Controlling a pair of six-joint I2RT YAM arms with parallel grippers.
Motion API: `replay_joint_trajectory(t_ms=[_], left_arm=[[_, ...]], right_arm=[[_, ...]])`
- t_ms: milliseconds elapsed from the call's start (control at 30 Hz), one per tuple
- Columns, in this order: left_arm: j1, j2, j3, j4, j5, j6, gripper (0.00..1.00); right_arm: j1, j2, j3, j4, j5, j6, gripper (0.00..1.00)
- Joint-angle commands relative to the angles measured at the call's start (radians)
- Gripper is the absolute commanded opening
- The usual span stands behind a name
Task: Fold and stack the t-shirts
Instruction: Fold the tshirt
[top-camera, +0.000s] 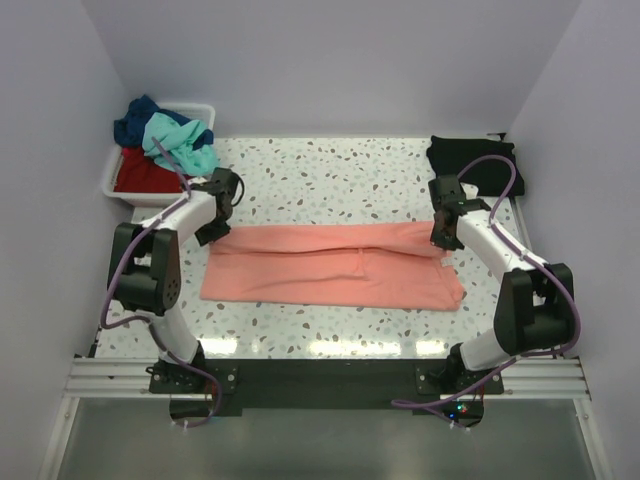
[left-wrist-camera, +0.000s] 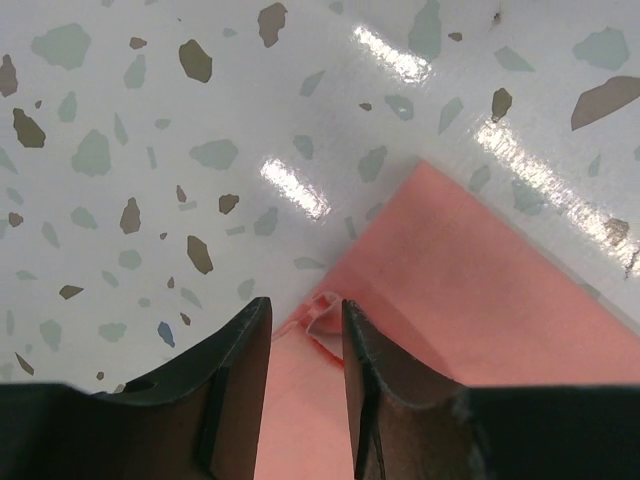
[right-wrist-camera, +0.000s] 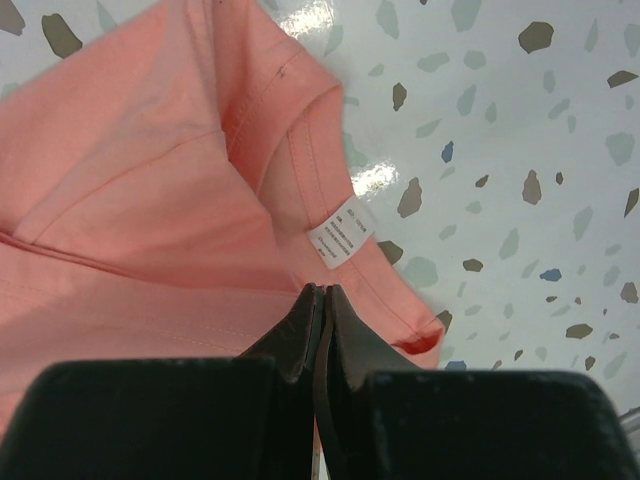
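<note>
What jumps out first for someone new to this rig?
A salmon-pink t-shirt lies folded lengthwise mid-table, left gripper open at its far-left corner, right gripper shut on its collar end. A teal shirt, navy shirt and red shirt heap in the white bin far left; a black shirt sits far right.

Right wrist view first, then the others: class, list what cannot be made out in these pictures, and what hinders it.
1. Right wrist view: the label on the salmon-pink shirt; print too small to read.
2. Right wrist view: whether the right gripper pinches cloth; its own shut fingers hide that.
3. Top view: the red shirt in the bin; the teal shirt lies over part of it.
</note>
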Motion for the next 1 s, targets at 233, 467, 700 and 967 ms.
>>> replay_joint_trajectory(t_ms=[233, 467, 700, 967], left_arm=[[0.006, -0.102, -0.037, -0.036, 0.005, -0.030, 0.25], [0.006, -0.141, -0.081, 0.013, 0.042, -0.022, 0.24], [0.004, -0.124, -0.054, 0.096, 0.184, 0.024, 0.26], [-0.003, -0.061, -0.049, 0.156, 0.280, 0.035, 0.24]], right_arm=[[-0.004, 0.006, -0.002, -0.030, 0.023, 0.005, 0.00], [-0.006, 0.009, -0.009, -0.030, 0.017, 0.005, 0.00], [-0.006, 0.003, -0.006, -0.046, 0.011, 0.009, 0.00], [-0.006, 0.006, 0.005, -0.116, -0.027, 0.014, 0.12]])
